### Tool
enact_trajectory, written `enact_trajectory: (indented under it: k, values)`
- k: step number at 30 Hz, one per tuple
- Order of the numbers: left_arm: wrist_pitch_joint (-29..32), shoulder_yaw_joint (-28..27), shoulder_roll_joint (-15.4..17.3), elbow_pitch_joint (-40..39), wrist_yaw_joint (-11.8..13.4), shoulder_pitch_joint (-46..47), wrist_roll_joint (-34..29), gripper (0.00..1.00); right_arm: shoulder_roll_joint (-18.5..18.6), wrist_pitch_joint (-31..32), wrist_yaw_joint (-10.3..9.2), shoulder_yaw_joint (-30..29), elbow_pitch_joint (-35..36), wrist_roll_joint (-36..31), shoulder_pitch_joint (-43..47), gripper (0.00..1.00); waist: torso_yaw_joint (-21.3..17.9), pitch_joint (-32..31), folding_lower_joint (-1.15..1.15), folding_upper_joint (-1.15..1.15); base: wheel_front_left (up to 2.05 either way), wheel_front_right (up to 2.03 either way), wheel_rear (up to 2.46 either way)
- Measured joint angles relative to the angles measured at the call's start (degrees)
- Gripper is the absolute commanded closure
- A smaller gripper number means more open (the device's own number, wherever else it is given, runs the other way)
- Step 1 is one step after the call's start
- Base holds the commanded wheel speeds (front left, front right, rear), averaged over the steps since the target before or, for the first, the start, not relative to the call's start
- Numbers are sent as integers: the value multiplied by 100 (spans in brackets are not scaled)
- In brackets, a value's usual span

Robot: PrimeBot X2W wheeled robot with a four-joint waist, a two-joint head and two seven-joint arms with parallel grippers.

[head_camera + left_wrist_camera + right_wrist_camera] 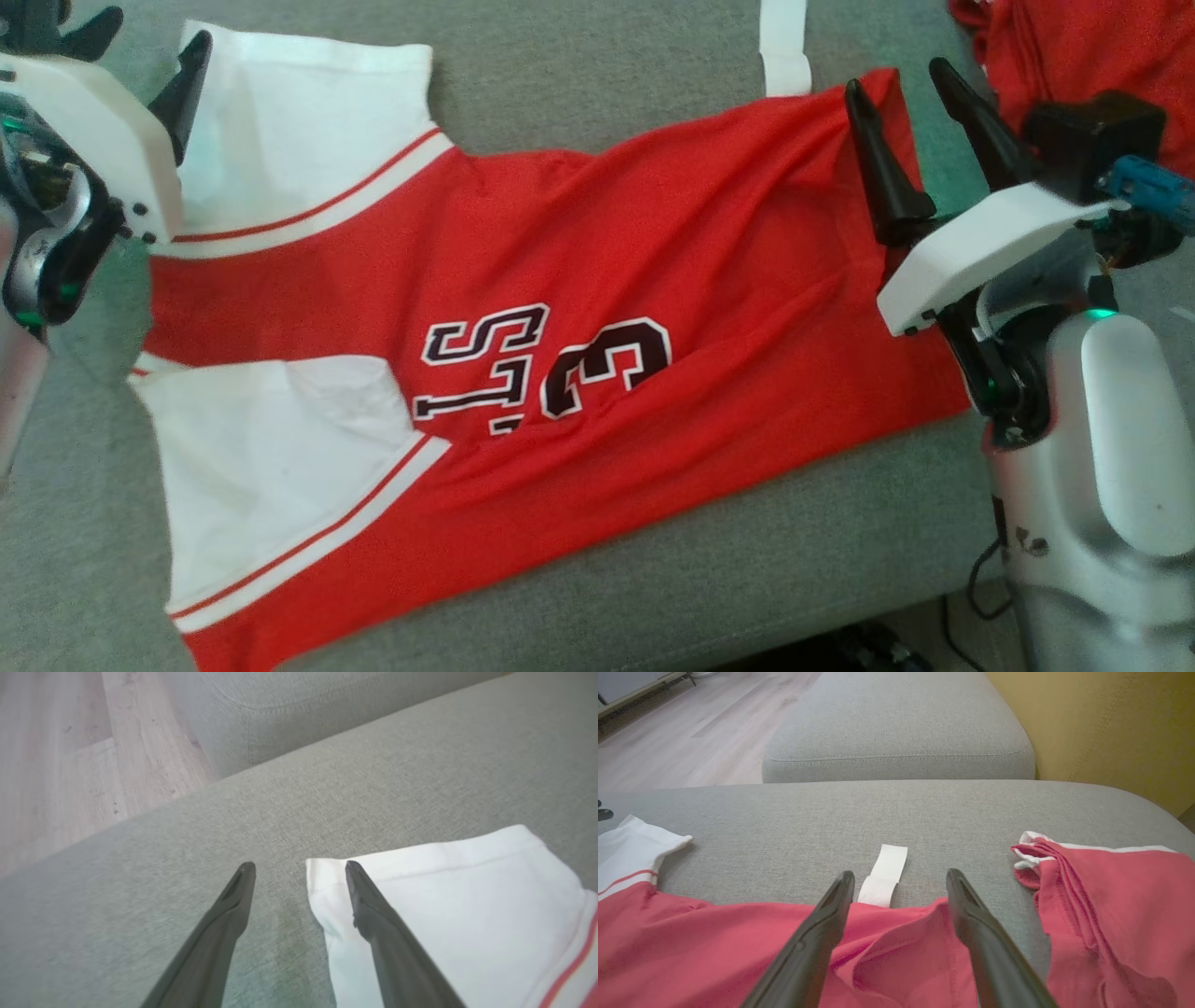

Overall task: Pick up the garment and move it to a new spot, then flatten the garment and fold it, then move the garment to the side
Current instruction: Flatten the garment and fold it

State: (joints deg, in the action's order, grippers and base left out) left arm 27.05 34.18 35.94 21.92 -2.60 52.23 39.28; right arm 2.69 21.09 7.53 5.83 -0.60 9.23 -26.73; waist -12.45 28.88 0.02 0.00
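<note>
While our left gripper (299, 868) and right gripper (900, 875) hang spread and empty, the red jersey (597, 261) lies between them, white sleeve (467, 905) beneath the left, rumpled hem (896, 938) beneath the right. Pinching that rumple, we risk trapping doubled layers, skewing the fold.

We identify a home living room: a grey fabric sofa seat (607, 84), a stitched seat cushion (896, 723), pale wood-plank flooring (51, 765), and a yellow upholstered panel (1111, 732) alongside.
</note>
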Motion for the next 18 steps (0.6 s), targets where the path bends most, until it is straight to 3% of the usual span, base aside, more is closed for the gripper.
enact_trajectory:
  k: [10, 15, 18]
  values:
    - [348, 211, -49, 169, -151, 124, 35, 0, 0, -76, 0, 4, -180, 1, -25, 0, -152, 146, -2, 0, 0, 0, 0]
    - [265, 290, -147, 110, -142, 145, 46, 100, 38, -30, 0, 38, -268, -24, -290, 0, -90, 143, -2, 0, 0, 0, 0]
    - [44, 281, -220, 112, -67, 144, 37, 100, 152, 158, 0, 35, -476, -42, -592, 0, -13, 124, -2, 0, 0, 0, 0]
